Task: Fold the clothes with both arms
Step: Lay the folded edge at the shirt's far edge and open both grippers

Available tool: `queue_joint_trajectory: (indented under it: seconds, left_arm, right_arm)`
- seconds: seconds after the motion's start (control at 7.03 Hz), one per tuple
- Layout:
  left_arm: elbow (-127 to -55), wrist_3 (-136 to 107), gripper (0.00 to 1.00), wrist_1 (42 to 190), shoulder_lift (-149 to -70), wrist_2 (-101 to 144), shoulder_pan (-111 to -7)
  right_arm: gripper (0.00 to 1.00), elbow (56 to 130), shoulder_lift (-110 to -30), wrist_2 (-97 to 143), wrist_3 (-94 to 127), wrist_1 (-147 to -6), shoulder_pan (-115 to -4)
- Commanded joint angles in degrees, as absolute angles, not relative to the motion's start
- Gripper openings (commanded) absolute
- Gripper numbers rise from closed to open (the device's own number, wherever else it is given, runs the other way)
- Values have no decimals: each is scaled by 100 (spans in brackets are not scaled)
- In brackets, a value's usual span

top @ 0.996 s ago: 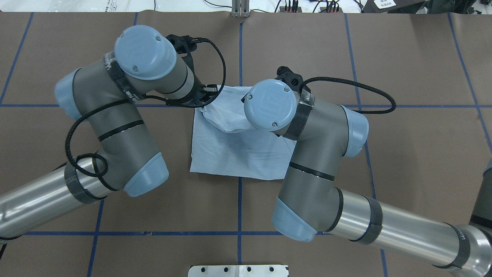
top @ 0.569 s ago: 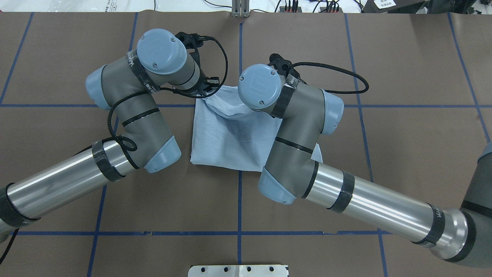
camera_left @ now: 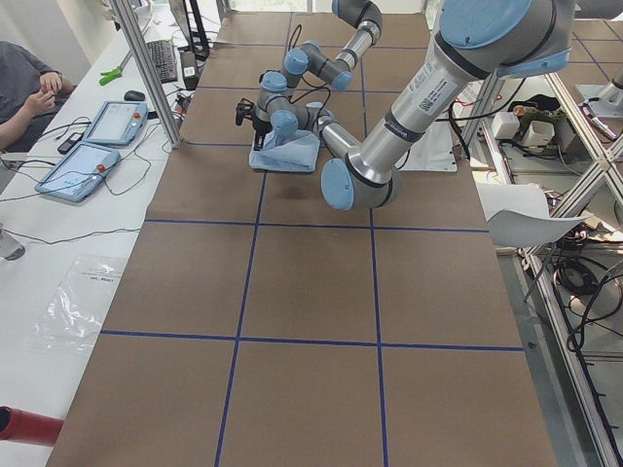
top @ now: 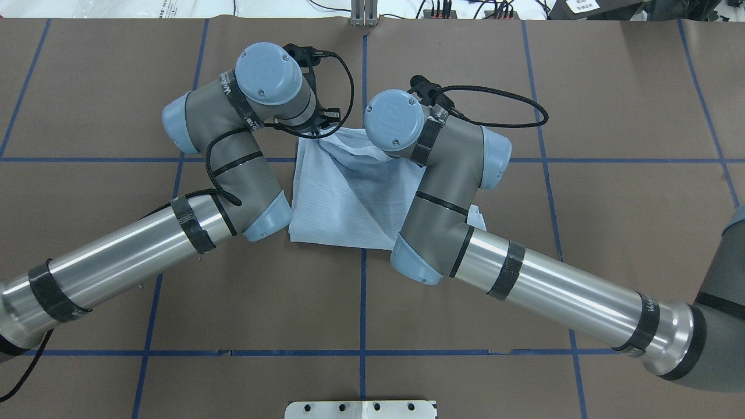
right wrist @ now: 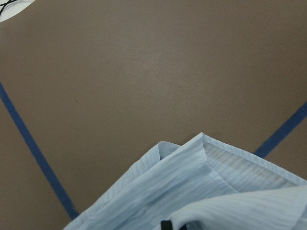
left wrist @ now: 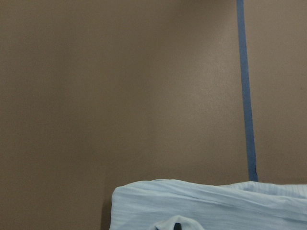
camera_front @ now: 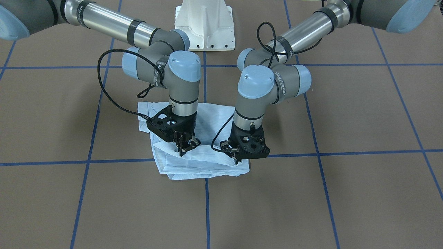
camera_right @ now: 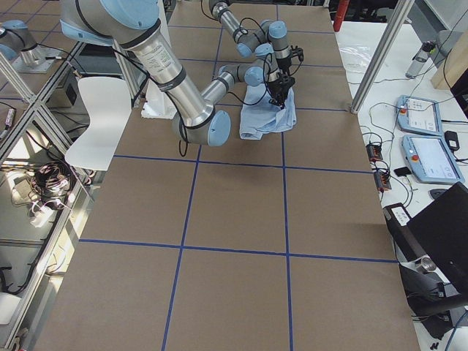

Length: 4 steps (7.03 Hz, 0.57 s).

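As L pincer (camera_front: 238, 159), R pincer (camera_front: 182, 151) pinch shirt (camera_front: 195, 166), it lies doubled.

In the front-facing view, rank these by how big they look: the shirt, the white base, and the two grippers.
Largest: shirt.
Next: white base, cropped at the top.
Smallest: left gripper and right gripper, too alike to rank.

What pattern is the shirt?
The shirt is pale blue, finely striped; right wrist view shows it best.
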<state>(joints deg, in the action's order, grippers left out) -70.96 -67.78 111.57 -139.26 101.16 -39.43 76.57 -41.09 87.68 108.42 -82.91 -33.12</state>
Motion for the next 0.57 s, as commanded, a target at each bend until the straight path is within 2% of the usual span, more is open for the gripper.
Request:
queue_joint_trajectory:
  seconds: [0.0,0.14,0.28,0.43]
  left_arm:
    - [-6961,-6689,0,11215,-13922,10073,-3964]
    - [-6961,-6688,0,11206,-13913,10081,-3981]
    - [-6961,-6697,27,11223,-13904,10090,-4016]
    - [-7004,-6697,99,11293,-13809,10107,-4017]
  right_arm:
    - [0,7498,-4104,8789,10749,-8061,-3366]
    - [0,7445,-4104,8789,10610,-8033,-3384]
    - [28,7436,-4104,8806,10452,-8025,-3401]
    - [99,7436,-4017,8868,9772,-8024,-3419]
